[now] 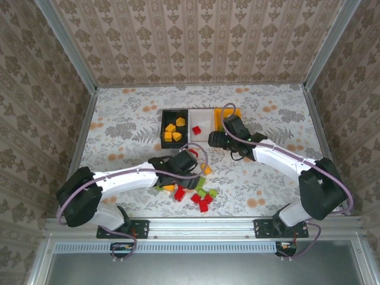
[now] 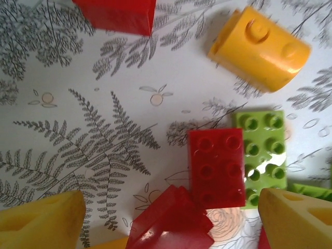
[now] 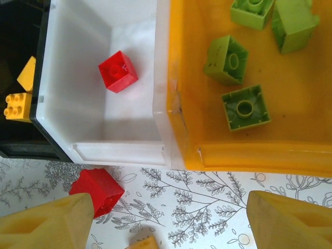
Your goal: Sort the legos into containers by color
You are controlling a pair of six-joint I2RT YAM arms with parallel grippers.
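**Colour sort, partly done: layout about the white bin (image 3: 129, 119)**

The white bin, open-topped and rectangular, stands in the middle of a row of three, and holds one red brick (image 3: 118, 71). The black bin (image 1: 164, 127) adjoins its left wall and holds several orange-yellow bricks (image 1: 173, 131). The orange-yellow bin (image 3: 290, 135) touches its right wall and holds four lime green bricks (image 3: 245, 108), at least two of them hollow side up. A second red brick (image 3: 97, 191) lies on the worktop (image 1: 119, 130) just outside the white bin's near wall. Nearer still, well apart from the white bin, lies a loose cluster (image 1: 199, 195) of red, lime green and orange-yellow bricks. Within it a red six-stud brick (image 2: 217, 166) lies studs up against a lime green brick (image 2: 262, 155).
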